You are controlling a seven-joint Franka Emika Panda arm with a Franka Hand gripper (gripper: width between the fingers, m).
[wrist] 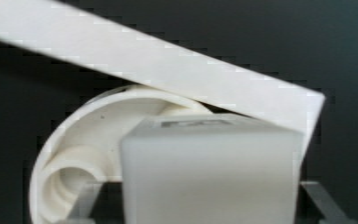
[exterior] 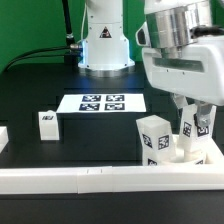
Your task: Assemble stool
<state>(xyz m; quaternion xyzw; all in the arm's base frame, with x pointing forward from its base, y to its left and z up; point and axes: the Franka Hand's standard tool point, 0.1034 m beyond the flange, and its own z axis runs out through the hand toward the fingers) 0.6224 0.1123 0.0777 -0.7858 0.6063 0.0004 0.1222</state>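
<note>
In the exterior view my gripper (exterior: 190, 128) is at the right, low over the front right corner. It is shut on a white leg block (exterior: 187, 126) with black-and-white tags and holds it upright. A second tagged leg block (exterior: 154, 138) stands upright just beside it, toward the exterior view's left. The round seat (exterior: 183, 153) lies under them against the rails, mostly hidden. A third leg block (exterior: 47, 123) stands alone at the left. In the wrist view the held block (wrist: 211, 165) fills the space between my fingers (wrist: 105, 200), with the ring-shaped seat (wrist: 83, 150) behind it.
The marker board (exterior: 103, 102) lies flat at the table's middle. Long white border rails (exterior: 90, 180) run along the front edge and up the right side; one crosses the wrist view (wrist: 158, 62). The robot base (exterior: 103, 45) stands at the back.
</note>
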